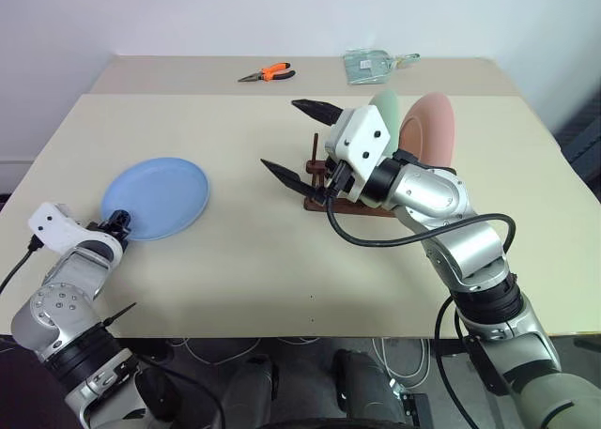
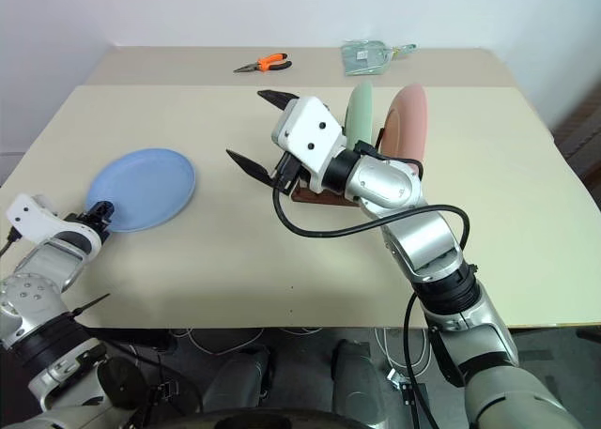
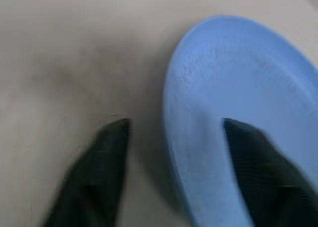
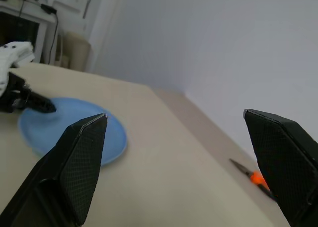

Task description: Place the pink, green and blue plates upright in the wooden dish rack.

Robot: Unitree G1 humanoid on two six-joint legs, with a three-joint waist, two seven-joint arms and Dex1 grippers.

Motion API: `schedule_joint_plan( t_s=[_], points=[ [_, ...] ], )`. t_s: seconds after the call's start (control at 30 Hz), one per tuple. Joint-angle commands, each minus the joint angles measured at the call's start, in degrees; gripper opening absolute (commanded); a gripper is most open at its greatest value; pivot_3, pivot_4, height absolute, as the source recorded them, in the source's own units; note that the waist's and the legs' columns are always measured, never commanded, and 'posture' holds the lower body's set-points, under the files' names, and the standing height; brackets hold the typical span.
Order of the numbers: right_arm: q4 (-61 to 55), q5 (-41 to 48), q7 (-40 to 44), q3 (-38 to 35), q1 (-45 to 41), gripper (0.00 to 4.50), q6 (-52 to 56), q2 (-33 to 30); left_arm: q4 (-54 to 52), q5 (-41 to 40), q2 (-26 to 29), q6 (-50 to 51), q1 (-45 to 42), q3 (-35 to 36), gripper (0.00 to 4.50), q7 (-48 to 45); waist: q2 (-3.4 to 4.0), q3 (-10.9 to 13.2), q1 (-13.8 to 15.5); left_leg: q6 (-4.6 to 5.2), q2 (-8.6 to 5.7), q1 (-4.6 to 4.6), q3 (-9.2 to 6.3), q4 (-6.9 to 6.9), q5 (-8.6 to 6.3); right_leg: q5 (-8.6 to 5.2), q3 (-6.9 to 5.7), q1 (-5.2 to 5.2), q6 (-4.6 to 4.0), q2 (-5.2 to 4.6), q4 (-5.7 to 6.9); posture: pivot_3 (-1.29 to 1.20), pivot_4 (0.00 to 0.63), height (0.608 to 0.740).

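Observation:
The blue plate point(image 1: 155, 197) lies flat on the left of the table. My left gripper point(image 1: 120, 224) is at its near rim, open, with one finger over the plate's inside and the other on the table outside the rim point(image 3: 171, 137). The green plate point(image 1: 385, 105) and the pink plate point(image 1: 432, 129) stand upright in the wooden dish rack point(image 1: 315, 174) right of centre. My right gripper point(image 1: 300, 143) hovers just left of the rack, open wide and empty, pointing toward the blue plate point(image 4: 69, 130).
Orange-handled pliers point(image 1: 266, 73) and a clear plastic bag point(image 1: 376, 65) lie on the far table section. A seam runs across the table between them and the rack. The table's near edge runs beneath my arms.

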Motion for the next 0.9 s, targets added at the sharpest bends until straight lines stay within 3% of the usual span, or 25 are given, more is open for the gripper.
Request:
schedule_joint_plan(
  t_s=[0.03,0.1,0.27,0.5,0.6,0.83,0.9],
  points=[
    [-0.61,-0.65,1.27,-1.21,0.25,4.50,0.00,0.35,0.98,-1.20,1.31,-1.54,-1.83,-2.27,1.05,-1.00,-0.02,0.00,-0.08,0.00,0.00,0.00,0.00,0.00,0.00,0.00,0.00,0.00,0.00,0.00,0.00,0.00,0.150,0.740],
    [-0.57,-2.73,1.08,-0.63,0.34,4.50,-0.40,0.24,-0.92,-0.22,3.09,-5.28,-2.47,-7.79,0.02,-5.99,-0.06,0.01,-0.09,0.00,0.00,-0.01,0.01,-0.01,0.00,0.00,0.00,-0.01,0.00,0.01,-0.01,0.00,0.150,0.740],
    [2.35,-18.12,1.42,8.55,-0.12,4.50,-7.51,-2.54,-9.19,1.45,8.59,-12.47,-8.40,-22.98,0.02,-17.13,-0.21,0.04,0.06,-0.03,0.00,-0.08,0.02,0.01,0.02,0.01,0.00,-0.03,-0.02,0.01,-0.04,0.00,0.150,0.740],
    [10.77,-31.21,0.13,13.35,-3.97,4.50,-16.03,-0.89,-12.25,0.37,11.07,-13.30,-13.00,-28.53,0.02,-20.46,-0.14,0.05,-1.19,-0.04,0.05,0.04,0.24,-0.17,0.02,0.01,0.15,-0.15,-0.02,0.02,0.00,0.00,0.150,0.740],
    [17.81,-38.43,-3.20,14.72,-7.77,3.61,-19.25,0.36,-14.61,-1.47,11.46,-12.55,-14.44,-29.69,0.00,-21.24,-0.18,0.07,-1.51,-0.11,0.08,-0.05,0.18,-0.15,0.07,0.04,0.14,-0.21,-0.07,0.11,0.01,0.00,0.150,0.740],
    [19.34,-39.84,-2.98,12.87,-7.58,0.04,-22.26,3.09,-14.78,-3.73,11.01,-11.69,-13.50,-28.52,0.00,-20.57,-0.21,0.06,-1.32,-0.11,0.05,-0.05,0.11,-0.14,0.06,0.05,0.14,-0.16,-0.08,0.10,-0.01,0.00,0.150,0.740],
    [18.96,-39.92,-3.12,12.36,-7.06,0.00,-22.82,3.75,-14.24,-4.47,9.97,-12.22,-13.65,-27.24,0.71,-19.63,-0.21,0.06,-1.34,-0.11,0.06,-0.04,0.10,-0.13,0.06,0.05,0.13,-0.16,-0.08,0.11,0.00,0.00,0.150,0.740]
  ],
)
